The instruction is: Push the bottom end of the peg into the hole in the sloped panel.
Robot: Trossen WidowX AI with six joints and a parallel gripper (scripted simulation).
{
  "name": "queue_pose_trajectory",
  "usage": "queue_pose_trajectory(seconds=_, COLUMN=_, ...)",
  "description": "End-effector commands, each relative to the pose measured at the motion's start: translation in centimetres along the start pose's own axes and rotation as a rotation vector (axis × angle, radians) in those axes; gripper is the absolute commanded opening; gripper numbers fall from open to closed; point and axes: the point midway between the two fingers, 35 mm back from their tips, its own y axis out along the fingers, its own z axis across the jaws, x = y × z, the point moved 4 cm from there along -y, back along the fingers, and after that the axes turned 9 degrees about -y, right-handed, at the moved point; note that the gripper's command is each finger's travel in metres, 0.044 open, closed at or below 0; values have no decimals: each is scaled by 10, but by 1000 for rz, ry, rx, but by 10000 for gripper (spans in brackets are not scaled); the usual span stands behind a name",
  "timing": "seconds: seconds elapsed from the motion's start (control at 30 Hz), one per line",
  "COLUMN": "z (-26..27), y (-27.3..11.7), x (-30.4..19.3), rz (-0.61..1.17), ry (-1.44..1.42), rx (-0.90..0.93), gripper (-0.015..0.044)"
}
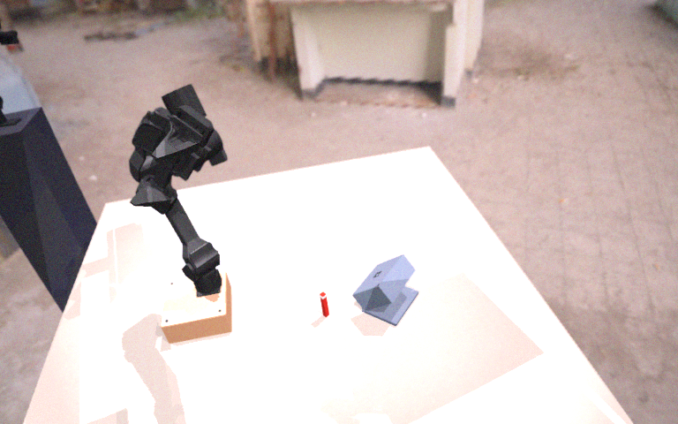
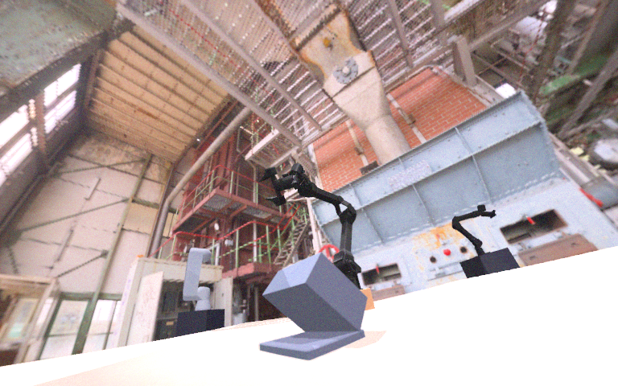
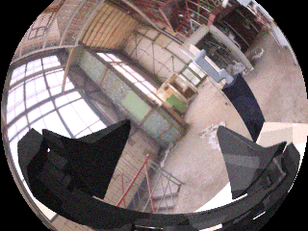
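A red peg (image 1: 325, 306) with a pale band near its top stands upright on the table (image 1: 280, 359), between the robot's base and the sloped panel. The blue-grey sloped panel (image 1: 395, 275) (image 2: 319, 295) stands on a flat foot. Its small dark angular hole (image 1: 377, 274) shows in the upper face in the top view. The hole's exact outline is too small to tell. My gripper (image 2: 269, 187) (image 3: 176, 127) is wide open and empty, high above the table and well away from the peg. Neither the peg nor the panel shows in the wrist view. The peg is not visible in the exterior view.
The arm rises from an orange-brown base block (image 1: 199, 327) (image 2: 368, 298) at the left of the table. A dark pedestal (image 1: 40, 200) stands beyond the table's left edge. The exterior view also shows a small black arm on a dark block (image 2: 489, 264) and a grey arm (image 2: 193, 273) behind.
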Motion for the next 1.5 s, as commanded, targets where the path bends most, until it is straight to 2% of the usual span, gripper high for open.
queue_pose_trajectory(seconds=0.0, z=8, y=-1, x=-41, rz=117, ry=-3, rx=48, gripper=440)
queue_pose_trajectory(seconds=0.4, z=18, y=-27, x=-145, rz=480, ry=24, rx=117, gripper=440)
queue_pose_trajectory(seconds=0.73, z=6, y=-69, x=-224, rz=793, ry=15, rx=67, gripper=440)
queue_pose_trajectory(seconds=1.13, z=-26, y=-134, x=-295, rz=1135, ry=-6, rx=-113, gripper=440)
queue_pose_trajectory(seconds=1.47, z=-64, y=-191, x=-333, rz=1358, ry=-49, rx=-376, gripper=440)
